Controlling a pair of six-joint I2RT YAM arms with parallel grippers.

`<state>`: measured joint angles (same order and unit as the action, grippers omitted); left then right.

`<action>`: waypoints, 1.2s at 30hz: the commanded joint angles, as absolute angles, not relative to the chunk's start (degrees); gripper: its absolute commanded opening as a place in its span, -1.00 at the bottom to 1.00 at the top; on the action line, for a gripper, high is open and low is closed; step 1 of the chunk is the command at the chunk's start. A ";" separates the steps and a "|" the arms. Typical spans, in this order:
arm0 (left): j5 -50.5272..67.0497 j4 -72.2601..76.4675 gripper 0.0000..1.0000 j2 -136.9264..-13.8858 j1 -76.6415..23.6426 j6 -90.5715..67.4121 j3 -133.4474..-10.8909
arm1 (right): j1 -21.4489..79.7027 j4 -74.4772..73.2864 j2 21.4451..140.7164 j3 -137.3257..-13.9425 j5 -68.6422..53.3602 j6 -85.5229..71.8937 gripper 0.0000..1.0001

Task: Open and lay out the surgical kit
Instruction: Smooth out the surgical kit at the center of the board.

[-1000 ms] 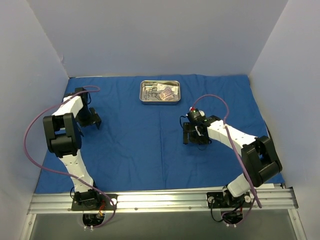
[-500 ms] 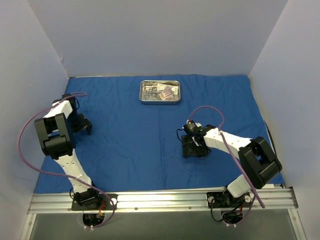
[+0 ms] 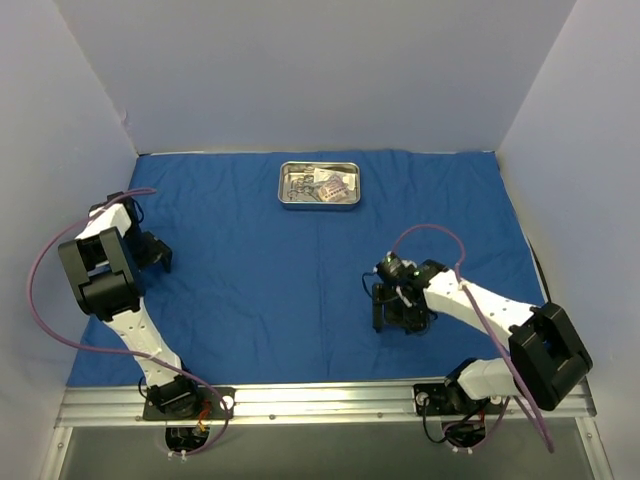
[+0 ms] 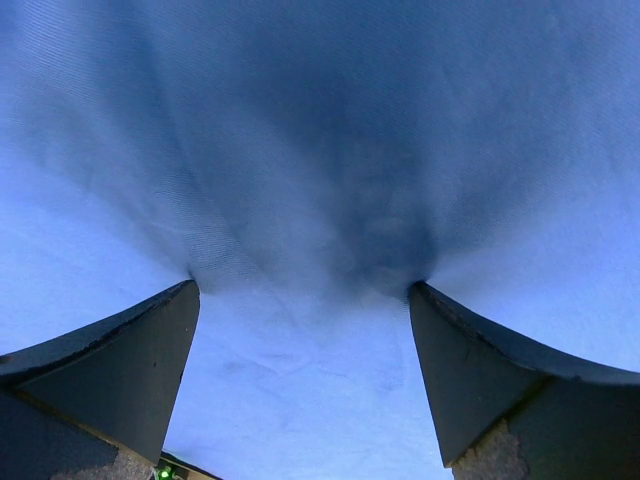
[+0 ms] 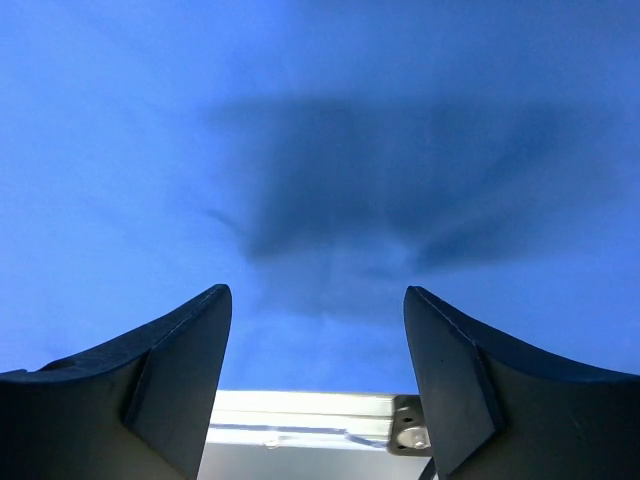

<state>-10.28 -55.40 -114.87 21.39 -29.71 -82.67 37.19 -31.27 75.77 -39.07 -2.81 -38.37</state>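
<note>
Two grippers are low over the blue cloth [image 3: 260, 270], and both have their fingers spread wide apart, holding nothing. In the right wrist view the right gripper [image 5: 318, 290] hangs just above the cloth, its shadow lies under it, and the metal rail [image 5: 310, 420] shows between its fingers on the near side. The left gripper [image 4: 303, 290] has both fingertips [image 4: 185, 292] touching the cloth, which wrinkles a little between them. Well ahead of both grippers the steel tray [image 3: 320, 204] sits on the cloth, to the left of the right gripper and to the right of the left one. Inside it the silver instruments [image 3: 300, 185] and a clear packet [image 3: 334, 186] lie crowded together. The single pieces are too small to tell apart.
</note>
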 commanded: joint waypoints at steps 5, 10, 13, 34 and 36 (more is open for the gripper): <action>-9.41 -53.80 0.90 -111.45 17.67 -28.84 -93.14 | 20.50 -28.40 83.29 -62.97 1.85 -29.01 0.29; -7.48 -47.57 0.89 -113.81 12.58 -26.63 -100.80 | 9.60 -16.74 93.59 -73.02 -2.72 -28.20 0.29; -4.84 -44.84 0.89 -118.46 11.69 -26.63 -106.86 | 4.14 -8.92 99.91 -76.90 -3.25 -29.61 0.29; -6.06 -48.50 0.89 -145.61 11.07 -21.97 -131.65 | -9.57 10.28 134.46 -99.58 -11.60 -31.20 0.25; -6.07 -51.31 0.89 -147.30 11.60 -22.67 -134.73 | -10.72 8.89 135.70 -99.58 -11.34 -31.03 0.25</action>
<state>-5.23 -47.11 -144.31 10.11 -23.20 -130.61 -8.19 10.31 133.69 -98.04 -11.57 -30.89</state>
